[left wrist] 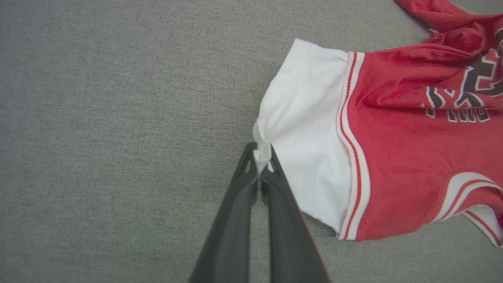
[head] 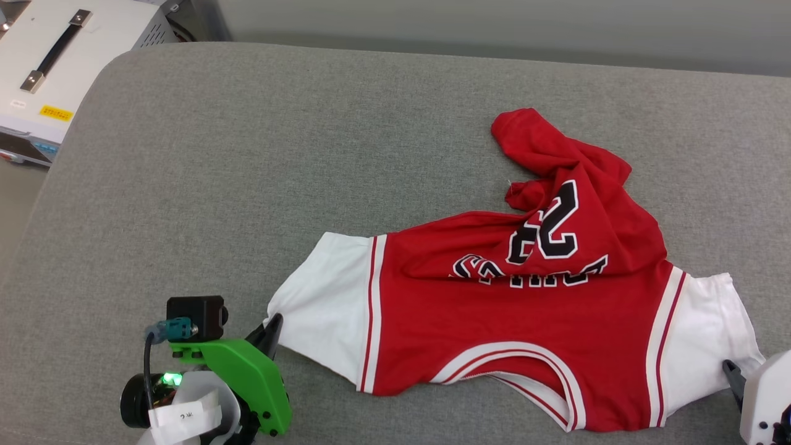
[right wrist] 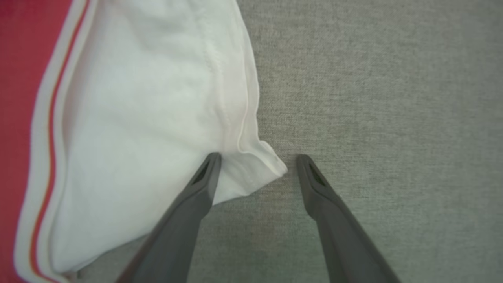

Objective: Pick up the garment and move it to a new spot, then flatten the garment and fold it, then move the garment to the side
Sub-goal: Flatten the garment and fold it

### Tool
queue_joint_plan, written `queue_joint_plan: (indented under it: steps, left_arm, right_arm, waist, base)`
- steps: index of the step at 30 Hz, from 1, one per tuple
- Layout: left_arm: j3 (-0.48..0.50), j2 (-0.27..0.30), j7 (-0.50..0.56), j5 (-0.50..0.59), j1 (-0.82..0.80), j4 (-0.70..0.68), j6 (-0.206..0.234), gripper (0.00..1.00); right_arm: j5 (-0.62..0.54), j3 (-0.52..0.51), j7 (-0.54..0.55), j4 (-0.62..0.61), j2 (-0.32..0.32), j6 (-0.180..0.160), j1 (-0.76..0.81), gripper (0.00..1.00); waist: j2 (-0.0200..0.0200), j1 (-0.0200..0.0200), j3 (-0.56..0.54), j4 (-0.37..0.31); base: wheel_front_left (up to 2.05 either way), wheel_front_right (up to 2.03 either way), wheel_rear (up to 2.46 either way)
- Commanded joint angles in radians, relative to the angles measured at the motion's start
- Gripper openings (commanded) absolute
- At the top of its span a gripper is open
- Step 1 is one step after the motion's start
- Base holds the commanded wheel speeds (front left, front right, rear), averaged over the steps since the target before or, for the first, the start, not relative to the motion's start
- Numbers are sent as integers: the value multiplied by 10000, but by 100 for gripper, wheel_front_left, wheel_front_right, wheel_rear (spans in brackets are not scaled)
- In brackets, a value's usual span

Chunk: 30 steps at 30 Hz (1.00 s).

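Observation:
The garment [head: 513, 321] is a red jersey with white sleeves and black lettering, lying partly spread on the grey surface, its lower body bunched toward the far right. My left gripper [left wrist: 260, 159] is shut on the corner of the garment's left white sleeve [left wrist: 302, 129], also seen at the head view's lower left [head: 272, 330]. My right gripper [right wrist: 257, 163] is open around the corner of the right white sleeve [right wrist: 157, 118]; one finger rests on the cloth, the other on bare grey fabric. In the head view its dark fingertip [head: 732, 374] touches that sleeve's edge.
The grey padded surface [head: 247, 185] has wide free room to the left and back. A white equipment case with a black handle [head: 62, 49] stands beyond its far left corner. A pale wall runs along the back edge.

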Motion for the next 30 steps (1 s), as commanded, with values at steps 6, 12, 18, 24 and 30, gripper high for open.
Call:
queue_joint_plan:
  steps: [6,12,18,24,30]
  left_arm:
    - [30,107,34,-35,26,-10,-48,0]
    - [184,172,-185,-117,90,-127,-59,0]
    - [463,272,-390,-291,81,-475,-85,0]
    - [860,537,-377,-631,-204,-1152,-266,0]
    - [1339,841,-397,-774,-1104,-2222,-352,0]
  right_arm:
    - [249,254,-220,513,2,6,-80,0]
    - [301,101,-644,132,-289,6,-224,0]
    - [618,-91,-717,-970,-732,6,-420,0]
    - [1237,-516,-621,-2257,-1288,6,-992,0]
    - [1761,-925,-427,-3232,-1880,6,-1999,0]
  waist:
    - [0,0,-200,-33]
    - [0,0,-576,-234]
    - [0,0,-968,-517]
    - [0,0,-1338,-776]
    - [0,0,-1562,-970]
  base:
    - [0,0,0]
    - [0,0,0]
    - [0,0,0]
    - [0,0,0]
    - [0,0,0]
